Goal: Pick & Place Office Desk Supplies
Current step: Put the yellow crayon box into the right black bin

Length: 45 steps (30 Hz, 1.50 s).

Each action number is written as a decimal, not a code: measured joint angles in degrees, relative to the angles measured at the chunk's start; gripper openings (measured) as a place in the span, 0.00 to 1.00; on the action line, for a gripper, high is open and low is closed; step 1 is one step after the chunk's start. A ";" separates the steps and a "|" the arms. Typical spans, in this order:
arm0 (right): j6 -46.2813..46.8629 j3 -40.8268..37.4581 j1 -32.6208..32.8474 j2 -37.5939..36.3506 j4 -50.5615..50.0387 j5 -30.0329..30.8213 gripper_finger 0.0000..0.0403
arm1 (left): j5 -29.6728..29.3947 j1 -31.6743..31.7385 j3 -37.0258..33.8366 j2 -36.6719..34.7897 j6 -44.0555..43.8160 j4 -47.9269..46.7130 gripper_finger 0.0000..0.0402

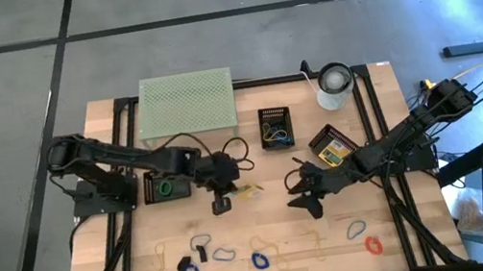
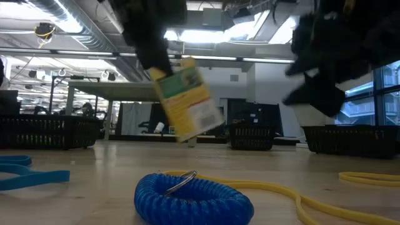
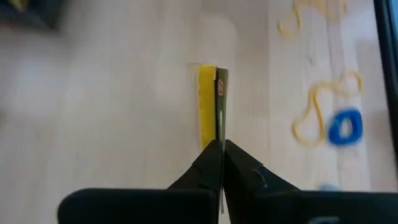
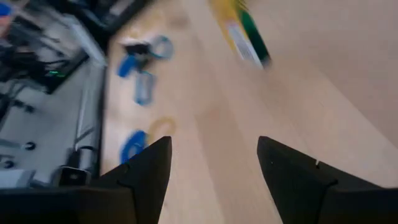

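Note:
A yellow-green crayon box [image 1: 250, 190] hangs above the middle of the table, and my left gripper [image 1: 225, 201] is shut on it. In the low view the box [image 2: 187, 100] is tilted and clear of the wood. To its right my right gripper [image 1: 305, 195] stands open over bare wood, holding nothing. A second crayon box [image 1: 332, 152] lies in a black tray. Blue loop clips [image 1: 259, 261], a red one [image 1: 373, 245], tan rubber bands [image 1: 298, 248] and small black clips [image 1: 184, 263] lie along the near edge. My left gripper pinches one thin end of the crayon box [image 3: 216, 134] between its two fingers [image 3: 202, 165], which lie along the box. They slant down from the table's left. The box is lifted clear and hangs tilted below the fingers, its far end lowest.
A pale-green mesh stand [image 1: 186, 103] and a white container [image 1: 335, 85] stand at the far edge. Black trays sit at the left [image 1: 167, 184], holding a green loop, and at the centre back [image 1: 276, 127]. Bare wood lies between the grippers and the near row of items.

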 joint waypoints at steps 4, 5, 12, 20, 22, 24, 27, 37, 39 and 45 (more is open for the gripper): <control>-7.70 0.02 -0.11 0.00 6.73 1.18 0.60 | -4.90 -2.39 0.00 -0.15 0.00 6.22 0.00; -9.13 0.17 -0.18 0.00 7.57 1.74 0.60 | -5.14 -2.84 0.00 -0.10 0.03 8.12 0.00; -16.58 4.54 -0.33 0.00 7.74 0.15 0.62 | -7.03 -5.55 0.07 0.06 1.55 15.12 0.00; -22.37 8.48 -0.87 0.00 4.58 -0.43 0.73 | -7.23 -7.09 0.07 0.09 4.56 21.58 0.01; -22.42 8.83 -1.20 0.00 4.29 -0.24 0.74 | -7.21 -7.11 0.07 0.09 5.65 23.72 0.00; -22.41 8.92 -1.68 0.00 4.28 -0.26 0.75 | -7.23 -7.07 0.07 0.11 6.98 25.25 0.00; -21.21 8.94 -2.30 0.00 3.83 -0.47 0.73 | -7.25 -7.07 0.08 0.09 8.49 26.87 0.01; -18.01 8.96 -2.84 0.00 -0.33 -0.70 0.43 | -7.25 -7.07 0.09 0.10 9.07 27.49 0.01; -18.01 8.96 -2.84 0.00 -0.37 -1.01 0.31 | -7.35 -7.07 0.09 0.09 9.07 27.66 0.01; -18.02 8.95 -3.35 0.00 -0.23 -2.95 0.06 | -10.61 -7.07 0.09 0.10 7.32 28.58 0.05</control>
